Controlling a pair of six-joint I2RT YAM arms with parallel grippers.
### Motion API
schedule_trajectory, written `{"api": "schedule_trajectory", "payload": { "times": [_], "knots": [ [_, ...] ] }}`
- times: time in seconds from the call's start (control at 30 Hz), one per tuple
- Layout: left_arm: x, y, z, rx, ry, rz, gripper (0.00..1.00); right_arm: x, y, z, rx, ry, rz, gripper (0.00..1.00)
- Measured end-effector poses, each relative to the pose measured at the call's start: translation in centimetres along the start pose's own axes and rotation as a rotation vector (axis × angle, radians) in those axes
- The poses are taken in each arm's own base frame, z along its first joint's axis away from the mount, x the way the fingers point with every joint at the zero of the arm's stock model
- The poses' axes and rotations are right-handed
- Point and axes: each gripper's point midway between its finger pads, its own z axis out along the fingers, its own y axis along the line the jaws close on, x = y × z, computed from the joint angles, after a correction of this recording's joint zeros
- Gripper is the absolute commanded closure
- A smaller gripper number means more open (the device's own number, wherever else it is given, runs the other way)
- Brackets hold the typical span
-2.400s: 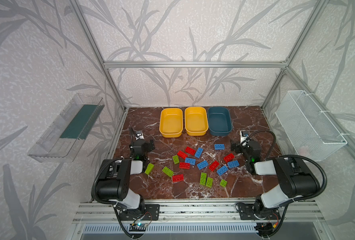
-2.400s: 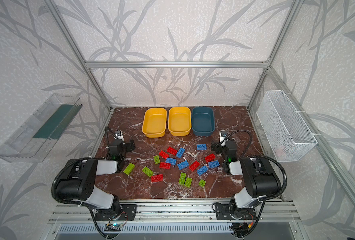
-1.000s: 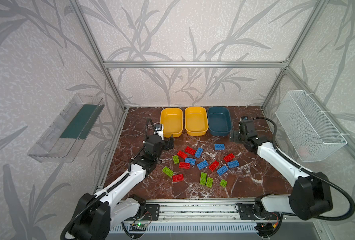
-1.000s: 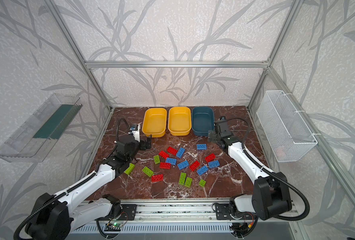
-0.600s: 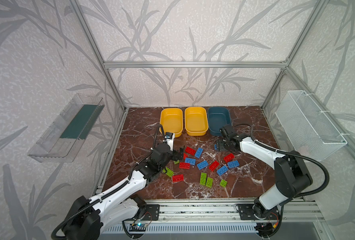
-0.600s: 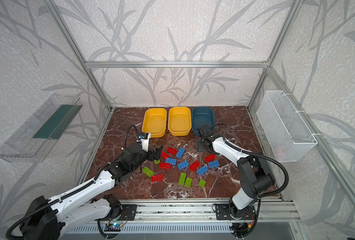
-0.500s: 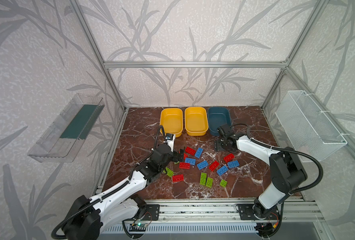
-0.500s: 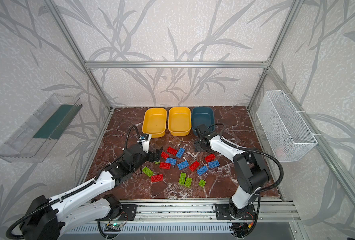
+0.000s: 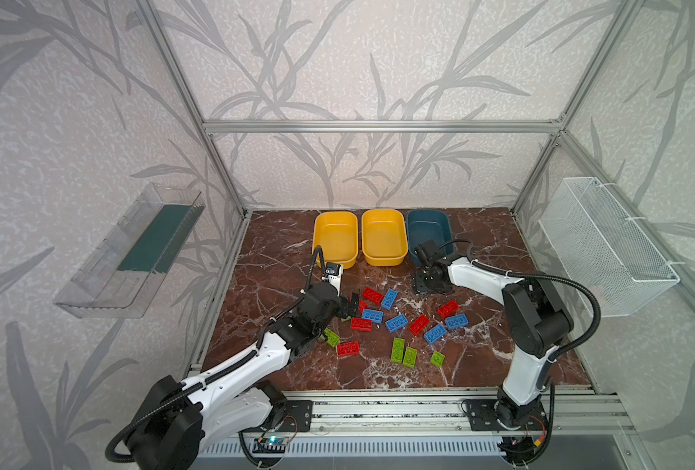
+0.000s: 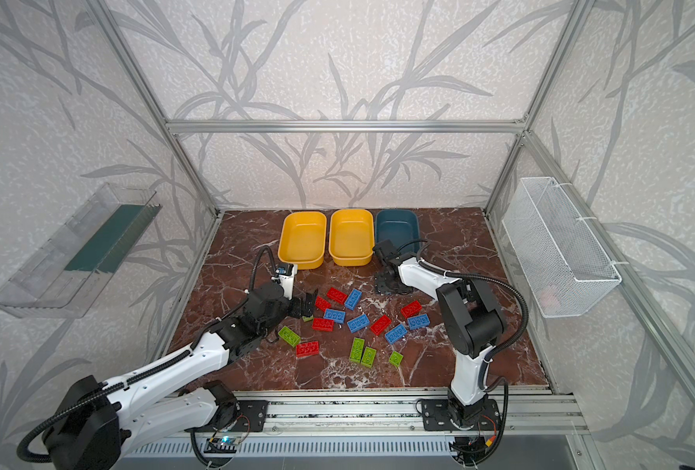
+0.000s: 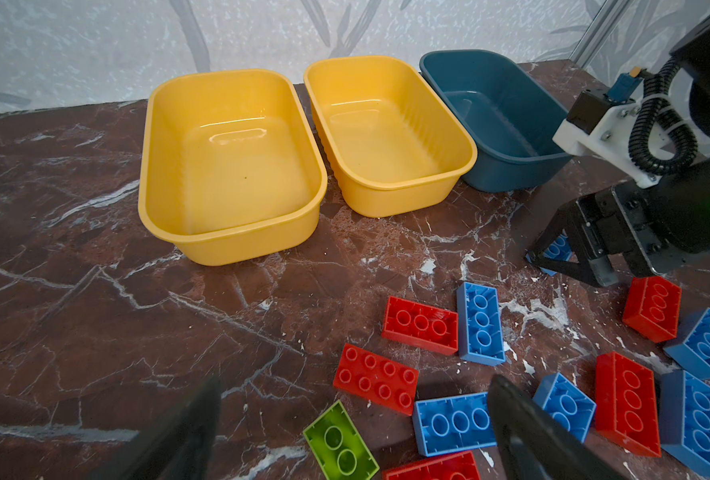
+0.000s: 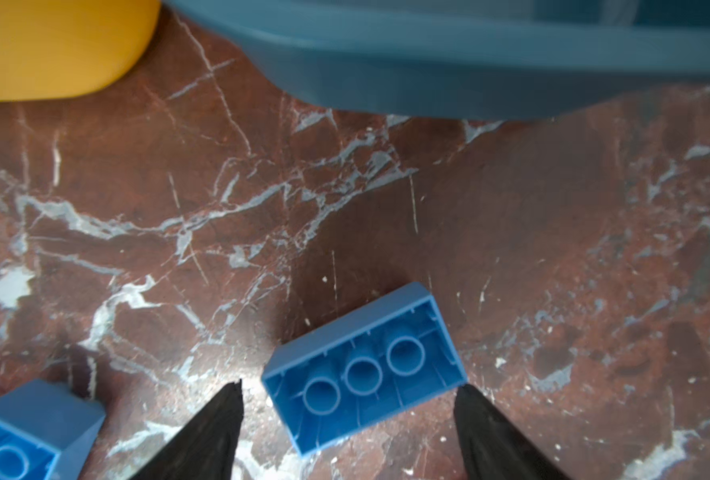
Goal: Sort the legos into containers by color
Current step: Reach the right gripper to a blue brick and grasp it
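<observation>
While all 3 containers (image 11: 232, 245) sit empty, the legos (image 9: 396, 322) lie on the table (image 9: 280, 252): nothing sorted yet. R gripper (image 12: 349, 392), jaws spread, straddles upturned blue lego (image 12: 361, 365) beside dark blue container (image 12: 428, 75); L gripper (image 11: 355, 382) wide apart, empty.

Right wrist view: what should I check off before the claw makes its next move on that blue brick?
1. Blue brick sits inside the right claw: ok.
2. Brick square to the fingers: not ok, skewed, hollow side up.
3. Both fingers touching it: not ok, gap on one side.
4. Dark blue tub empty, upright: ok.
5. Left claw open, apart from the right: ok.
</observation>
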Motion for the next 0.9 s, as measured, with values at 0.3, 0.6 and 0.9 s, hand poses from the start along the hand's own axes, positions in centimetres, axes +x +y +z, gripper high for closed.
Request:
{"api": "schedule_trajectory", "payload": {
  "times": [0.3, 0.6, 0.9],
  "knots": [
    [0.7, 0.1, 0.5, -0.011, 0.025, 0.015, 0.01, 0.3, -0.3, 0.7, 0.032, 0.034, 0.003, 0.17],
    [1.3, 0.2, 0.9, -0.017, 0.045, 0.021, 0.01, 0.1, 1.1, 1.6, -0.023, 0.051, 0.017, 0.17],
    [0.6, 0.2, 0.3, -0.015, 0.022, 0.015, 0.01, -0.5, 2.6, 1.6, -0.100, 0.043, 0.049, 0.38]
  ]
}}
